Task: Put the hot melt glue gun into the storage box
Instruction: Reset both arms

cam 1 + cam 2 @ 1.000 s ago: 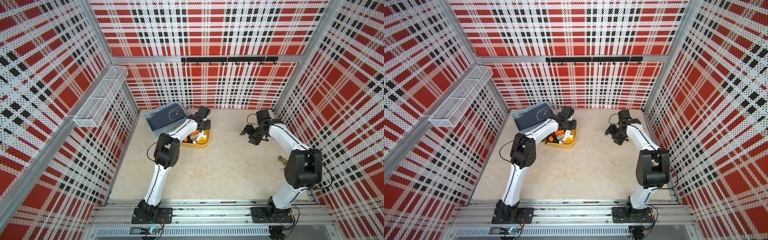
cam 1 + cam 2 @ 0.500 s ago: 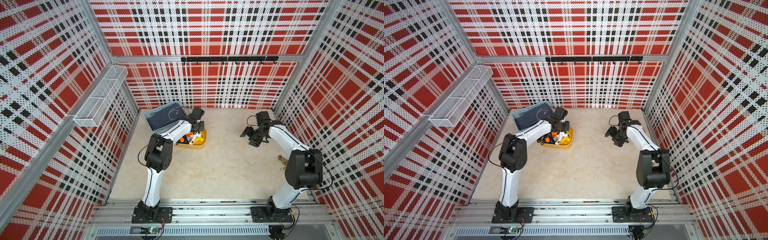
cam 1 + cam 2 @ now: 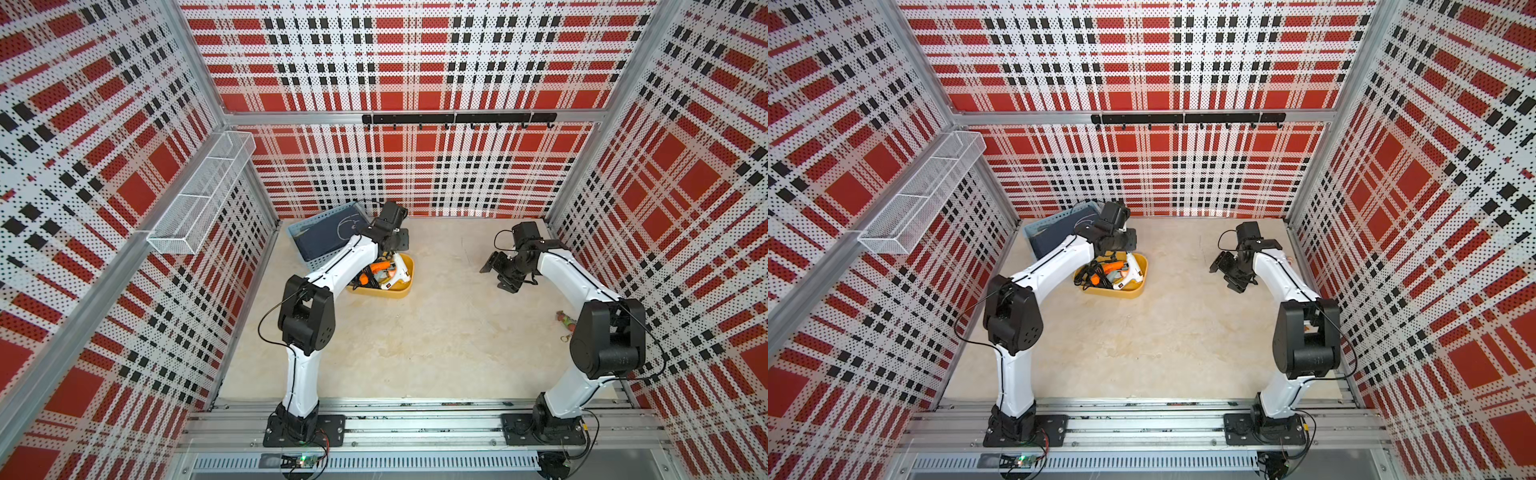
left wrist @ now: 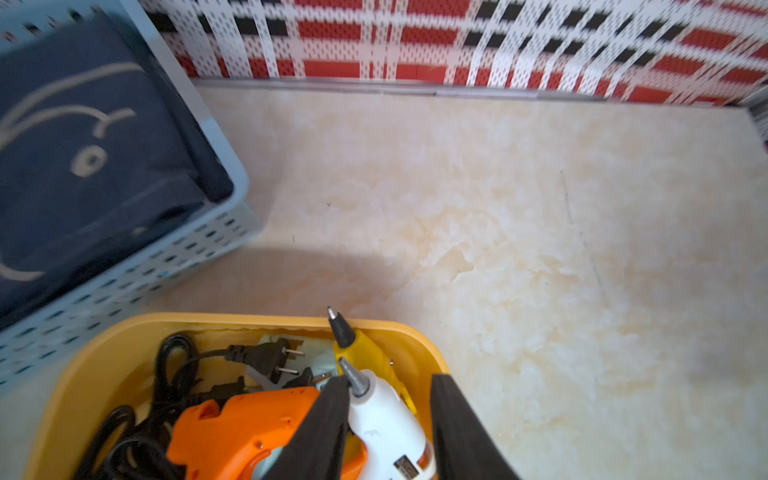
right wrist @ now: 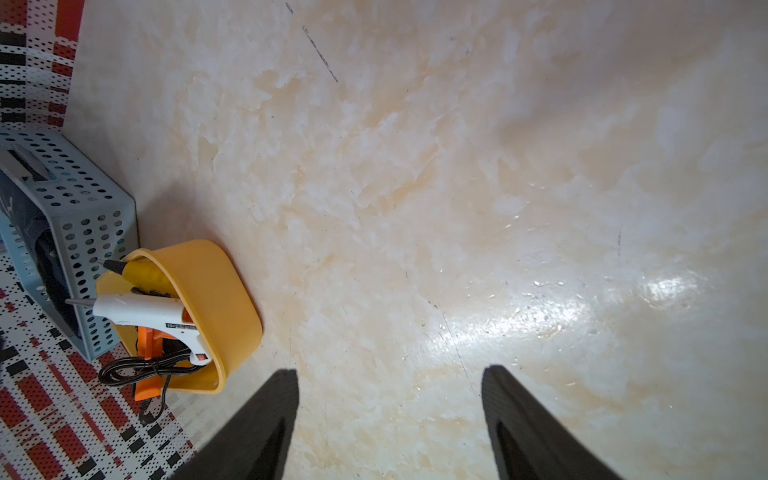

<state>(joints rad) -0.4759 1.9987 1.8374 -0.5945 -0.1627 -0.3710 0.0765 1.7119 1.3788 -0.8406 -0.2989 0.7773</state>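
The left gripper (image 4: 390,380) is hovering directly over the storage box (image 4: 249,320) with its jaws partly apart, gripping nothing. The hot melt glue gun (image 4: 386,419) is lying inside the box, below the gripper. The finger (image 4: 324,424) on the side of the orange glue gun (image 4: 241,424) is overlapping the white gun's flank. The opposite finger is standing clear of it, with the box wall showing in the gap. Whether the overlapping finger is actually touching the shell cannot be told, because the frame edge cuts off that area.

In both top views the storage box (image 3: 386,293) is sitting on the tabletop (image 3: 415,353) toward the far left, just beside the light-blue basket (image 3: 303,226).

The glue gun (image 5: 141,311) is showing a white shell, a grey metal cone nozzle, a dark label strip along the body and a red switch near the handle base. It is resting on top of the other contents, with its nozzle pointing toward the back wall. A yellow glue gun (image 4: 361,349) is lying just beside it, and a black cord (image 4: 174,365) is coiling along the box floor.

The right gripper (image 5: 390,370) is hanging well apart from the box, over bare tabletop, with its jaws spread wide and nothing between them.
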